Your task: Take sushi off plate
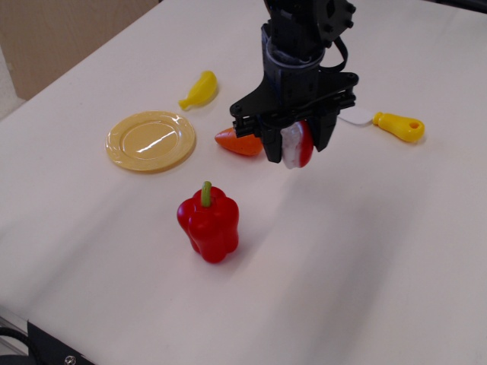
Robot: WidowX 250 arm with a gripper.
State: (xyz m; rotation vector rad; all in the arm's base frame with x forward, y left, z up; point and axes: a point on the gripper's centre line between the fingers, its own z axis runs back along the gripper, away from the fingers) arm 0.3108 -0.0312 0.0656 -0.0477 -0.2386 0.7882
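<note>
With the sushi (296,148) clenched in the gripper (294,151) well clear of the bare yellow plate (151,141), only setting it down remains.

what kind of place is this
Likely a robot manipulation test bench, not a kitchen: a plain white table, toy foods like the red pepper and banana, and a black gripper holding toy sushi.
</note>
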